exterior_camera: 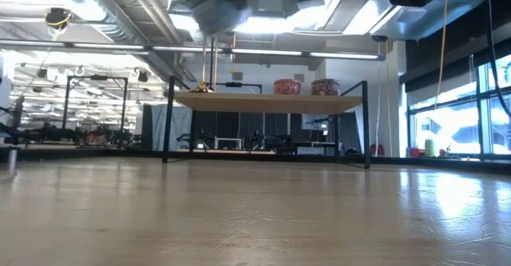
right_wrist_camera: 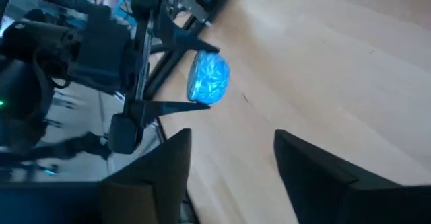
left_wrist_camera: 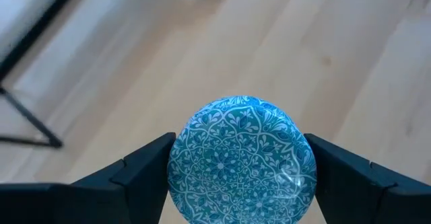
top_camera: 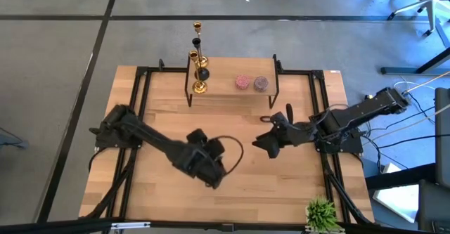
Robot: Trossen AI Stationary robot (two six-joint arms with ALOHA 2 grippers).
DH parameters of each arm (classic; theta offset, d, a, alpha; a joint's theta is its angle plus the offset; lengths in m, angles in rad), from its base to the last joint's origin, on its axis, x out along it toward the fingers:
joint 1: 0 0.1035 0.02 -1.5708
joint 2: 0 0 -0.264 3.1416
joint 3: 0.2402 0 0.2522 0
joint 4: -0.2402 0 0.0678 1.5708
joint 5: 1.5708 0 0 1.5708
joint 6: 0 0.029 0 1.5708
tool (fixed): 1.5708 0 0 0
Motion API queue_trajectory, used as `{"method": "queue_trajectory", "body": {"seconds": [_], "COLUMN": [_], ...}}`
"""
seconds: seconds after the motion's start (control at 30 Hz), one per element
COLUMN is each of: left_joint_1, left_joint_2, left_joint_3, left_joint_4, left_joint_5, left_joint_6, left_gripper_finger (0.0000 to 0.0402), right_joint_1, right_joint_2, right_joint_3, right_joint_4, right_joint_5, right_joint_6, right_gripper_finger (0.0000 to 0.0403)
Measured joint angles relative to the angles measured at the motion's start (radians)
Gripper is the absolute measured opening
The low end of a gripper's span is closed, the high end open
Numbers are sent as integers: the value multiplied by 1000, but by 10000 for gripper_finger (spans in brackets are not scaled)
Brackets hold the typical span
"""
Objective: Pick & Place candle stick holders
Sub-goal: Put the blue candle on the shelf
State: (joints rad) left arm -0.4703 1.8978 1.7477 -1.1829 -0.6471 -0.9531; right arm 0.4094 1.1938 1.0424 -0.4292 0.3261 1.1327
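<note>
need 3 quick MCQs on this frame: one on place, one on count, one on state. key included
1. Where do the candle stick holders stand?
A. On the tabletop beside the right arm
B. On the raised shelf, at the end nearer the left arm
C. In the right end effector

2. How many round tins sit on that shelf?
A. Two
B. Four
C. None

3. What is the left end effector doing?
A. Open and empty
B. Gripping a candle stick holder
C. Gripping a blue patterned disc

Key:
1 B: the high view shows them upright on that end of the shelf.
2 A: the high and low views both show two tins side by side.
3 C: in the left wrist view its fingers press on both sides of the disc.
</note>
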Motion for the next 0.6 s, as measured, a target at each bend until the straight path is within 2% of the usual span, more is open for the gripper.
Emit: {"method": "queue_trajectory", "body": {"seconds": [0.17, 0.3, 0.6], "left_joint_1": [39, 61, 103], "left_joint_2": [-52, -79, -122], "left_joint_3": [0, 0, 0], "left_joint_4": [119, 214, 323], "left_joint_5": [-36, -72, -95], "left_joint_6": [115, 231, 486], "left_gripper_finger": [292, 292, 292], "right_joint_1": [-71, -115, -174], "right_joint_2": [0, 5, 72], "right_joint_3": [0, 0, 0], "right_joint_4": [83, 155, 235], "right_joint_5": [-113, -151, -149], "right_joint_6": [60, 69, 159], "right_gripper_finger": [274, 309, 319]}}
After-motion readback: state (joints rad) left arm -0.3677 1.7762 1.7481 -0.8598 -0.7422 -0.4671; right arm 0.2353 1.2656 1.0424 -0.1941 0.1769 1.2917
